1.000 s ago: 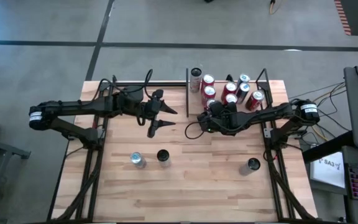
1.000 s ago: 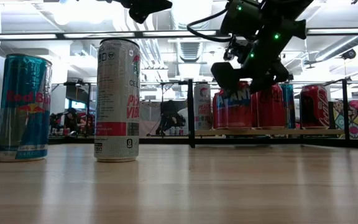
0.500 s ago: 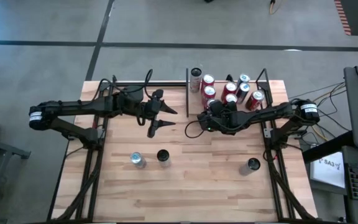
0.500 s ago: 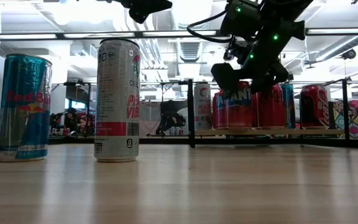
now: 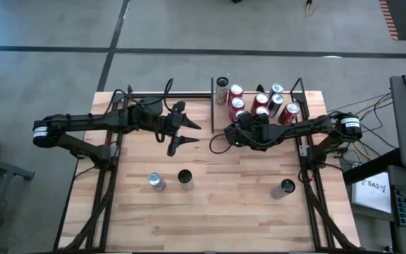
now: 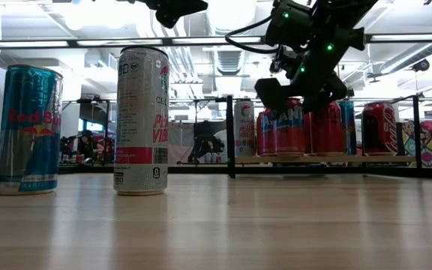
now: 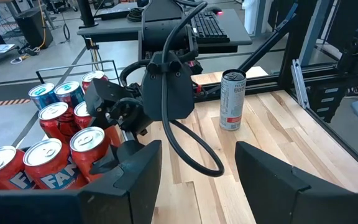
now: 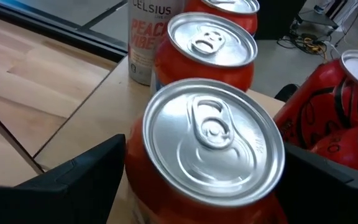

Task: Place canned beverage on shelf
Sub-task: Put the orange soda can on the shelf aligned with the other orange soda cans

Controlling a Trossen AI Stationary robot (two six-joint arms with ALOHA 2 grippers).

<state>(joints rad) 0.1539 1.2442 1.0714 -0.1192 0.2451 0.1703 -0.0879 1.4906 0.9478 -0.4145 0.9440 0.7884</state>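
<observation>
The right gripper (image 5: 239, 124) hangs spread wide around a red can (image 8: 213, 149) on the shelf (image 5: 220, 121) (not squeezing it). The left gripper (image 5: 187, 134) waits half open.

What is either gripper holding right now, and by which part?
Nothing is held. The right gripper has its fingers open on either side of a red can on the shelf; the left gripper is empty.

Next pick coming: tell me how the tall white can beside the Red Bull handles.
The tall white can stands slim and upright, so a high push probably tips it; then it would roll. Its glossy sides may slip.
</observation>
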